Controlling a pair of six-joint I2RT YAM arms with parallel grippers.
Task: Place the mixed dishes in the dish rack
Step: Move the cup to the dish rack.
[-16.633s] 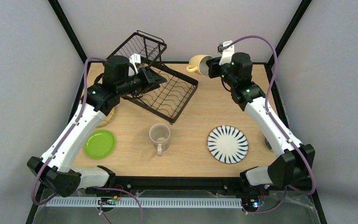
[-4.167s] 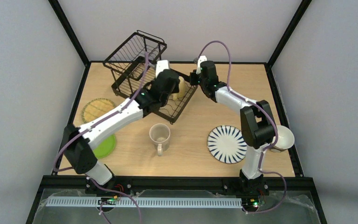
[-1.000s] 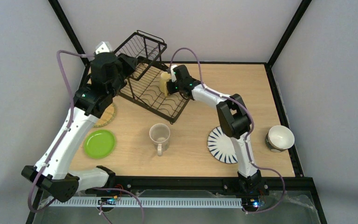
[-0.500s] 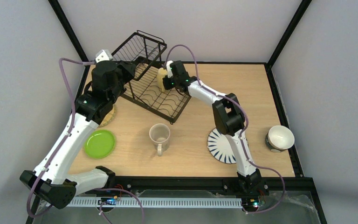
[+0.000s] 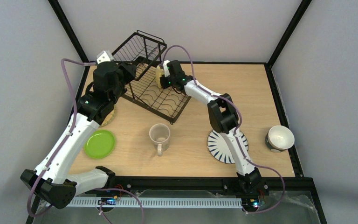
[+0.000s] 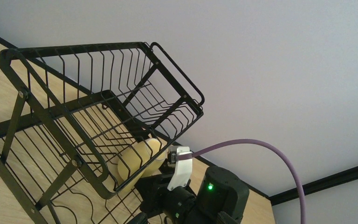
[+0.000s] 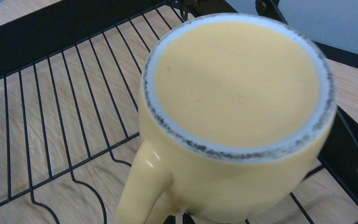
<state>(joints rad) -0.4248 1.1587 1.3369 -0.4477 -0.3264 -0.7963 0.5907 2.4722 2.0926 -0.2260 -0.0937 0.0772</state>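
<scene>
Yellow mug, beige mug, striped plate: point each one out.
yellow mug (image 7: 235,79), right wrist view, on its flat underside.
beige mug (image 5: 160,134), top external view, inside its opening.
striped plate (image 5: 216,145), top external view, on its uncovered left part.

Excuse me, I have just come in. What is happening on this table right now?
Two robot arms are loading dishes into a black dish rack. The right gripper holds the yellow mug, its base facing the wrist camera, over the rack's flat part, close to the raised basket. The left gripper is open and empty, beside the basket end. The beige mug, lime-green plate, striped plate, woven plate and a bowl lie on the table, outside the rack.
</scene>
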